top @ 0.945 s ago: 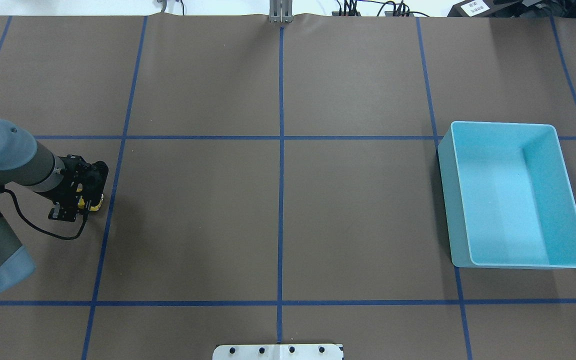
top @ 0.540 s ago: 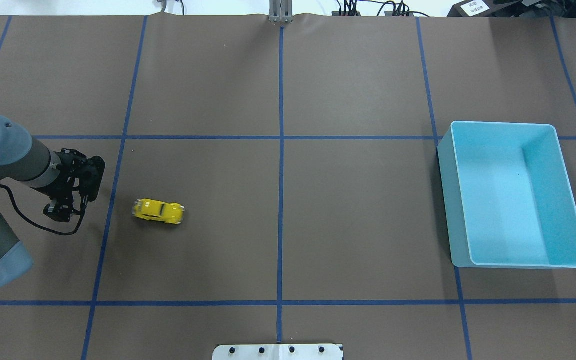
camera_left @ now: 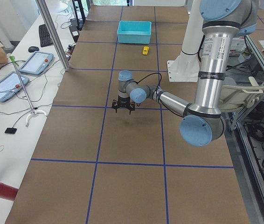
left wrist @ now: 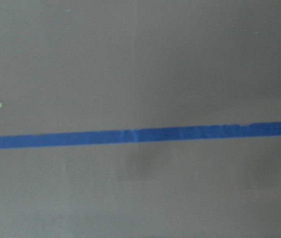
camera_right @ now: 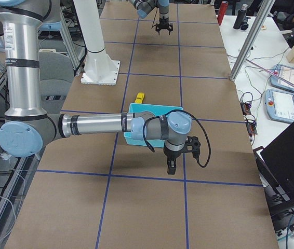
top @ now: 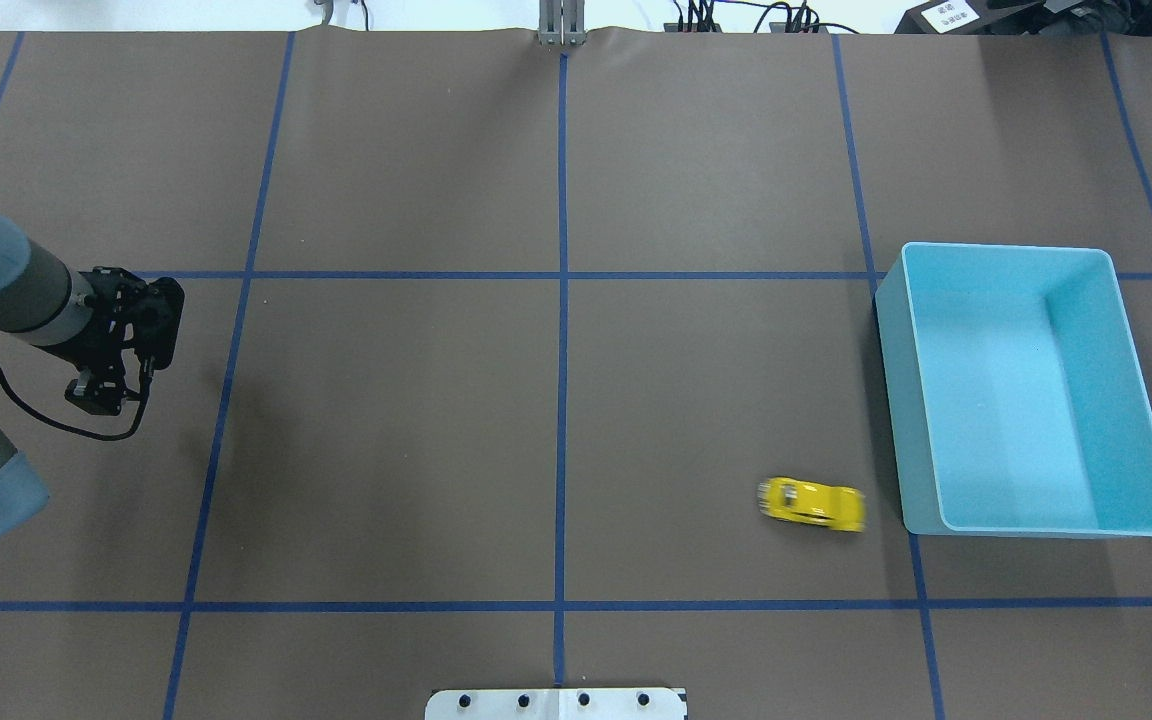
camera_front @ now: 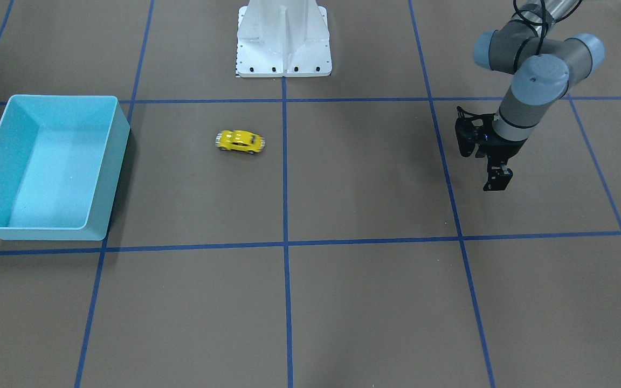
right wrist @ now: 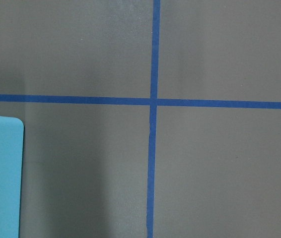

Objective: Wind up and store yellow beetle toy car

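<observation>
The yellow beetle toy car (top: 813,503) stands free on the brown table, blurred by motion, just left of the light blue bin (top: 891,400) near its front corner. The front-facing view puts the car (camera_front: 239,141) in mid-table, some way from the bin (camera_front: 114,178). My left gripper (top: 144,358) hangs open and empty above the table's far left, also seen as the left gripper (camera_front: 496,180). My right gripper (camera_right: 170,167) shows in the exterior right view, beside the bin (camera_right: 152,109), and I cannot tell its state.
Blue tape lines (top: 561,400) split the table into squares. The robot's white base plate (camera_front: 283,37) sits at the near edge. A corner of the bin (right wrist: 1,178) shows in the right wrist view. Tablets and cables (camera_left: 34,63) lie on side desks.
The left gripper let go of the car and drew back to the left and away. The car has rolled right across the table, from beside that gripper to close by the bin.
</observation>
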`<state>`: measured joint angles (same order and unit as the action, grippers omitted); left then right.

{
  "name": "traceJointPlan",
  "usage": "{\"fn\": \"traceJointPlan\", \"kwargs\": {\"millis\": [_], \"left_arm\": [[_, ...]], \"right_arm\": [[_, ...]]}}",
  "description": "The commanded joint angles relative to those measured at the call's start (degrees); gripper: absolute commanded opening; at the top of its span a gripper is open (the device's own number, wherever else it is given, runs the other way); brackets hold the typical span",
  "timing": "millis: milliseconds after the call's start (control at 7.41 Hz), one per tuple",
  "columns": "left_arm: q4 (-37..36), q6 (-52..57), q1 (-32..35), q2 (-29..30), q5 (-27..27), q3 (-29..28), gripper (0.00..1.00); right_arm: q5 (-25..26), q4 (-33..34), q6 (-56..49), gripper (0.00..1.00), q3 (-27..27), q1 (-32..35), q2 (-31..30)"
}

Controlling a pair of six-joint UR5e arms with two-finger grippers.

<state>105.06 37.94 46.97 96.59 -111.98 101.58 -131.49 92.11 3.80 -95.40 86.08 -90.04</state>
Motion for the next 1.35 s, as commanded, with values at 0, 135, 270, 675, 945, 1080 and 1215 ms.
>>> {"fn": "traceJointPlan", "kwargs": {"millis": [0,135,270,675,945,1080,1215], "left_arm": [[-1.2,-2.8,4.3,-0.4,-0.9,-0.1,1.0],[-2.1,-7.9,5.6,-0.4,-2.4,-0.1,1.0],[-2.4,-13.1,7.2,-0.4,-2.6,0.0,1.0],[-7.0,-35.2,17.3,-0.4,-9.2,0.4,1.0],[-8.3,-46.7,25.7,-1.5,-13.9,-0.1,1.0],[-8.2,-46.9,28.6,-3.1,-18.1,-0.7,1.0],[-8.4,-47.0,31.9,-4.1,-19.5,-1.5,0.99]], "right_arm": [[0.2,0.1,0.1,0.99,0.0,0.0,0.4],[0.4,0.1,0.1,0.99,0.0,0.0,0.4],[0.4,0.1,0.1,0.99,0.1,0.0,0.5],[0.4,7.2,4.1,0.99,0.0,-2.2,9.7],[0.4,17.0,4.7,0.99,-3.9,-6.0,16.4],[0.1,21.6,5.1,0.99,-7.7,-8.8,19.0],[0.5,22.2,7.5,0.99,-13.7,-13.1,19.1]]}}
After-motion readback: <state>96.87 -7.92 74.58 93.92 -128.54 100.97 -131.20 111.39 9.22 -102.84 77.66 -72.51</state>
